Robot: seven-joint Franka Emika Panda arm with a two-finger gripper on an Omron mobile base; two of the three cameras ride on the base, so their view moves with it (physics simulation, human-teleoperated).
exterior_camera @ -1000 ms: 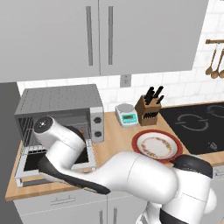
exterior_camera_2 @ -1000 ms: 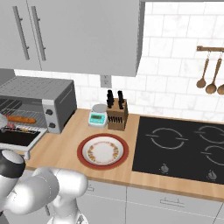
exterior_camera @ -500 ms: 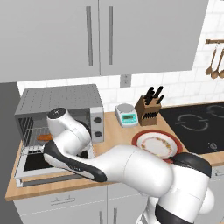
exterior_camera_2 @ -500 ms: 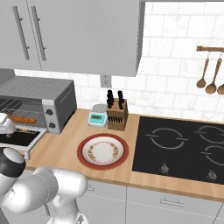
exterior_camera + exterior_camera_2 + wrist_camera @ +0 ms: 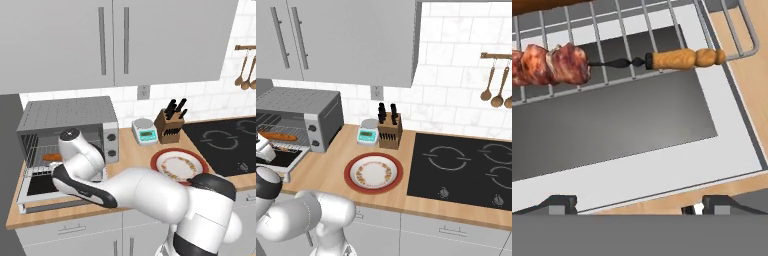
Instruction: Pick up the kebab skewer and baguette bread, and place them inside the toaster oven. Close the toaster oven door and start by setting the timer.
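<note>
We are looking, at the far left of the tabletop (image 5: pixel 326 170), at the toaster oven (image 5: pixel 70 117), which is standing with its toaster oven door (image 5: pixel 637 135) lying folded down flat in front of it. Inside, the baguette bread (image 5: pixel 277 135) is resting on the wire rack (image 5: pixel 607 30), and the kebab skewer (image 5: pixel 612 61) is lying along the rack's front edge, its meat chunks at the left of the hand view and its wooden handle pointing right. Our tool (image 5: pixel 637 204) is hovering over the lowered door with its fingertips (image 5: pixel 557 202) standing wide apart and gripping nothing. Further right we are seeing a small kitchen scale (image 5: pixel 144 131), then a knife block (image 5: pixel 170 125), with a red-rimmed plate (image 5: pixel 373 172) lying in front of them, and at the far right a black cooktop (image 5: pixel 466 170).
</note>
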